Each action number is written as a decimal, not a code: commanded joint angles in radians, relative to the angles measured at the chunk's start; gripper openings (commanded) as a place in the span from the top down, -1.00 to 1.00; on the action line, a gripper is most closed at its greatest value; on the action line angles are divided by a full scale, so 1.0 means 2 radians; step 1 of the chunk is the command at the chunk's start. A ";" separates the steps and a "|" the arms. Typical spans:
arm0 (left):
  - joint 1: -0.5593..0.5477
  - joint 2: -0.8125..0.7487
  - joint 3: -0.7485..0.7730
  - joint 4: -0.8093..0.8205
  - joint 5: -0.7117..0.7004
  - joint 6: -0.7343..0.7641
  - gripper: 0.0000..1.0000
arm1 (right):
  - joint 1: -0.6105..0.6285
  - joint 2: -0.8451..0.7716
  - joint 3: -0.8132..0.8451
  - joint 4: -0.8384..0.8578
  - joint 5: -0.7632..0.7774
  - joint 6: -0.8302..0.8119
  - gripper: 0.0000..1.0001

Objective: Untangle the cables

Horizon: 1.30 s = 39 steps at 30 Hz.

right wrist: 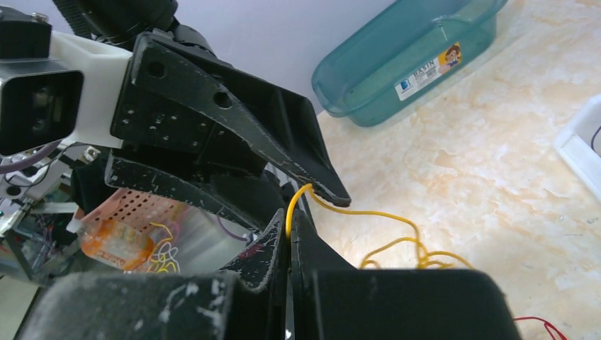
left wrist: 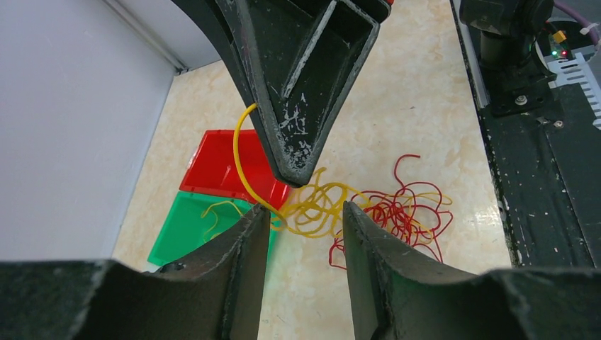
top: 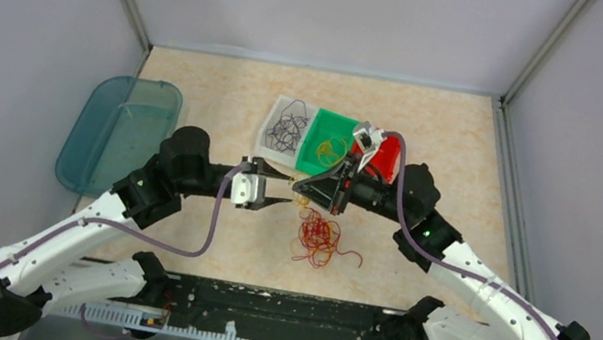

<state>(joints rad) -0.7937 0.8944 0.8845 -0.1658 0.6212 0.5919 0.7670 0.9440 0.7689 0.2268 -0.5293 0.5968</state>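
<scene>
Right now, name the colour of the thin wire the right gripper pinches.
Thin yellow wire; clearest in right wrist view.

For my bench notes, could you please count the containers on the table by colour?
White tray: 1
Green tray: 1
Red tray: 1
Teal basin: 1
Total: 4

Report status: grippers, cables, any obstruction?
Right gripper shut on yellow strand, held above table. Left gripper open, fingertips beside that strand. Red and yellow tangle knotted below. Nothing blocking.
</scene>
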 commanded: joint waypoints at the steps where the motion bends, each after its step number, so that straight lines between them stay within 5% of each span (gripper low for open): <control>1: 0.000 0.001 -0.002 0.011 0.001 -0.011 0.04 | -0.003 0.002 0.022 0.038 -0.024 0.006 1.00; 6: 0.000 0.004 -0.001 0.015 0.005 -0.019 0.06 | 0.000 0.005 0.019 0.044 -0.029 0.008 1.00; 13: 0.000 0.005 0.005 0.012 0.003 -0.051 1.00 | 0.003 0.005 0.013 0.051 -0.033 0.007 1.00; 19: 0.001 0.014 0.032 0.010 -0.003 -0.145 1.00 | 0.003 -0.037 -0.018 0.055 0.036 -0.015 0.06; 22: 0.001 0.014 0.040 0.017 -0.001 -0.186 1.00 | 0.003 -0.072 -0.057 0.083 0.077 -0.019 -0.19; 39: 0.001 0.021 0.071 0.029 0.069 -0.233 1.00 | 0.004 -0.016 -0.086 0.207 -0.006 0.046 -0.22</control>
<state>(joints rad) -0.7937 0.9306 0.9871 -0.1387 0.7227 0.1547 0.7700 0.8680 0.5720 0.4881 -0.4667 0.6239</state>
